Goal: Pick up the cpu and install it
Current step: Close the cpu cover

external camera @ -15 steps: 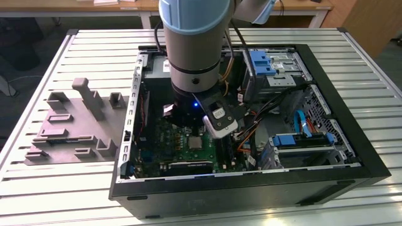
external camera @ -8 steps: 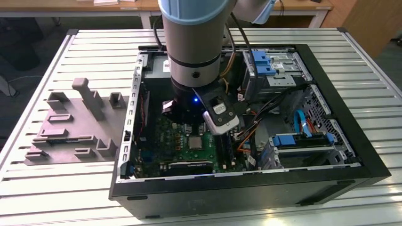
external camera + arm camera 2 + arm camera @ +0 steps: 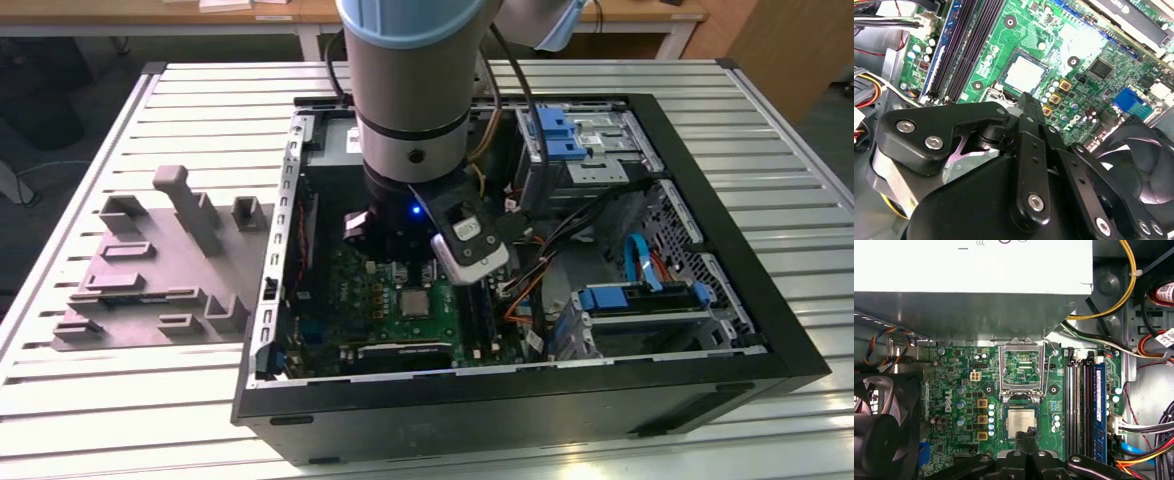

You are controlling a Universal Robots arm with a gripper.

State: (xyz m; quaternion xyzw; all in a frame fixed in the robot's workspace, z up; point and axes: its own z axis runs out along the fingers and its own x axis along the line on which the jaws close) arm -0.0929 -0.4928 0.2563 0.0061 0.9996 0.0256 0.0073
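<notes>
You have the cpu (image 3: 1020, 423) lying flat in its socket on the green motherboard (image 3: 949, 390), with the socket's metal frame (image 3: 1022, 365) swung open and standing just beyond it, toward the big grey box (image 3: 969, 270). In the second wrist view the chip (image 3: 1024, 75) shows its pale top, square in its seat, with the dark memory slots (image 3: 966, 45) running alongside. Your gripper (image 3: 1027, 436) sits right over the near edge of the chip; its two fingers (image 3: 1022, 440) are pressed together with no gap between them and nothing held, their tips a few centimetres above the chip, not touching it. In the exterior view your arm (image 3: 407, 90) reaches down into the open computer case (image 3: 747, 300), and the cpu (image 3: 411, 305) lies on the board just beside the gripper (image 3: 400, 262). A black fan (image 3: 879, 425) sits at the board's side, well apart from the chip
</notes>
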